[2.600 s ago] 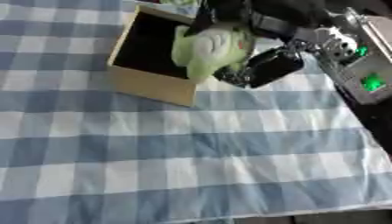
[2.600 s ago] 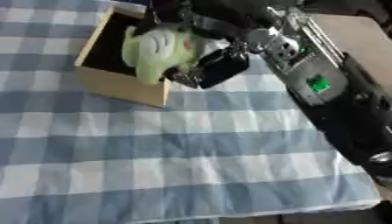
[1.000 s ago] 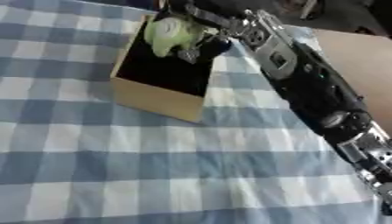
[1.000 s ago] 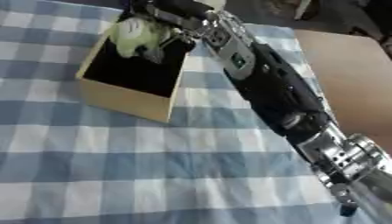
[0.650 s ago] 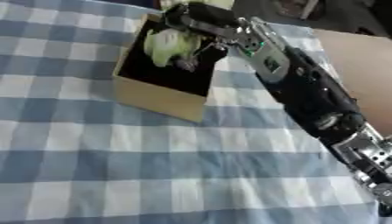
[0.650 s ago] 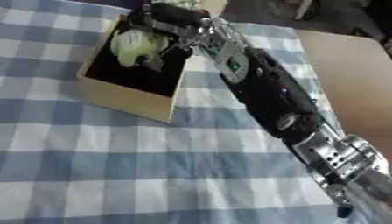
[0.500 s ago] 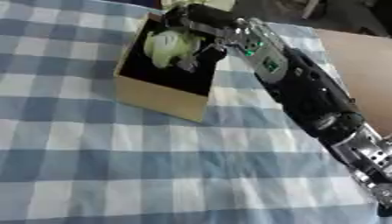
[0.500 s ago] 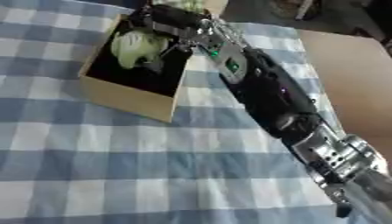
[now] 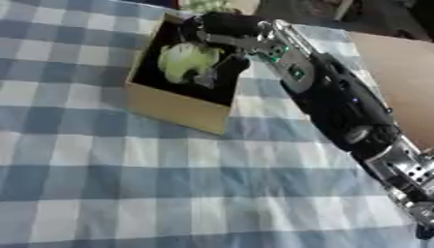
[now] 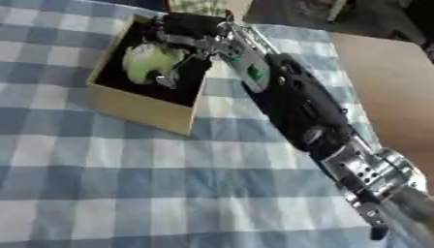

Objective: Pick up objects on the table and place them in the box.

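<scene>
The black fingers (image 9: 222, 72) of the right hand (image 9: 227, 47) open beside the soft pale green lump (image 9: 186, 62), low inside the tan cardboard box (image 9: 174, 112) on the blue checked counter (image 9: 127, 184). Best to let go gently, then lift straight up, clear of the box wall

No writing, label, brand, number or sign can be read anywhere here. The small green patches on the robot's right forearm (image 9: 286, 62) are only spots of colour, with no letters to make out. The box (image 9: 176, 109) has plain tan walls, and the checked cloth (image 9: 127, 189) on the desk carries no print.
</scene>
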